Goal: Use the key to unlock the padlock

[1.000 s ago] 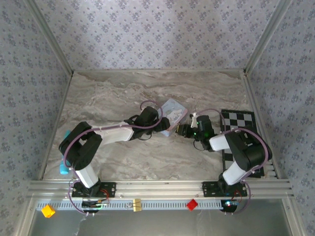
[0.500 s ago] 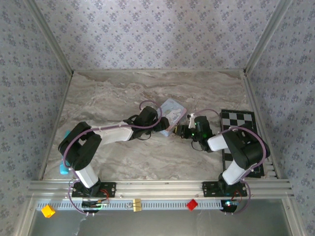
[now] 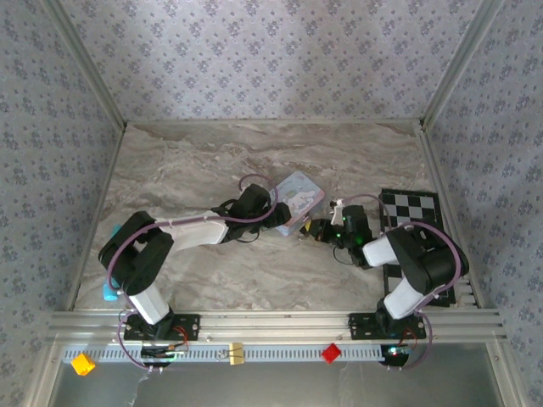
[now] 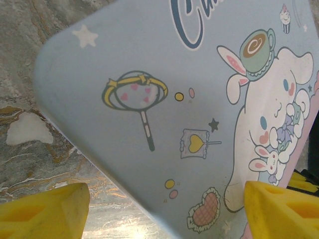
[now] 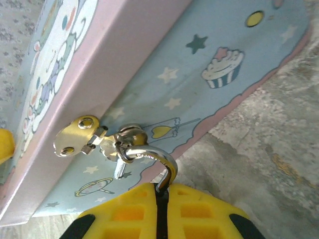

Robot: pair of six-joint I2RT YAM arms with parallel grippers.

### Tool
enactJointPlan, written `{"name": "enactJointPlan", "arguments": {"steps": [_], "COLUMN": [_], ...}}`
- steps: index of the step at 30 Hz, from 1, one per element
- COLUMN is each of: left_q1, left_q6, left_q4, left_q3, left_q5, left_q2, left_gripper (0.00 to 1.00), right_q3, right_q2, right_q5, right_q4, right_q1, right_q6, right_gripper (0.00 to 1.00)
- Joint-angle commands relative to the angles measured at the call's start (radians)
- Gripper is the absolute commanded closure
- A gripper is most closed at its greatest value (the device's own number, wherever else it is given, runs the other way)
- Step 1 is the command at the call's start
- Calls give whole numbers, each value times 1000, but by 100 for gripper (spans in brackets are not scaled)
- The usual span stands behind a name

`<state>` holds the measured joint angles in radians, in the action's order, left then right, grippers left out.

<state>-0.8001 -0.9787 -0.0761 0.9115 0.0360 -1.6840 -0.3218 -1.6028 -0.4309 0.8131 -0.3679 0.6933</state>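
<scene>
The padlock hangs from the shiny latch on the side of the pale blue cartoon tin. In the right wrist view I see its silver loop hooked through the latch ring. The loop curves down into my right gripper. The yellow jaws there are pressed tight together on the bottom of the loop, so they are pinching the padlock. Its dark body is mostly hidden between them. I cannot see a key.

From above, the tin sits near the middle of the marble tabletop. My right gripper is at its near right side. My left gripper is at its near left side.

In the left wrist view the tin's lid has a white bunny and a little wand on it. The jaws of my left gripper are spread wide, one on each side of the tin's corner. The left finger is over bare tabletop, apart from the tin. I cannot tell if the other one touches it.

A black and white checkered board lies on the right side of the tabletop.
</scene>
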Motion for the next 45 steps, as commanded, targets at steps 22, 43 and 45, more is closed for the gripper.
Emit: {"name": "enactJointPlan", "arguments": {"steps": [22,43,45], "left_q1": [21,145,155], "left_q6": [14,338,381], "left_q4": [54,324,380], "left_q3": [-46,444,523], "left_q5": [-22,-25,-23], "left_q2": [6,-302,-339], "left_gripper": [20,21,21], "right_q3": [-49,-53,-49], "right_q2": [215,675,724], "right_q5": [55,126,148], "right_q4": [-328,-933,-972], "right_q1": [105,113,112], "right_q6": [53,-124,-120], "right_gripper": [100,71,66]}}
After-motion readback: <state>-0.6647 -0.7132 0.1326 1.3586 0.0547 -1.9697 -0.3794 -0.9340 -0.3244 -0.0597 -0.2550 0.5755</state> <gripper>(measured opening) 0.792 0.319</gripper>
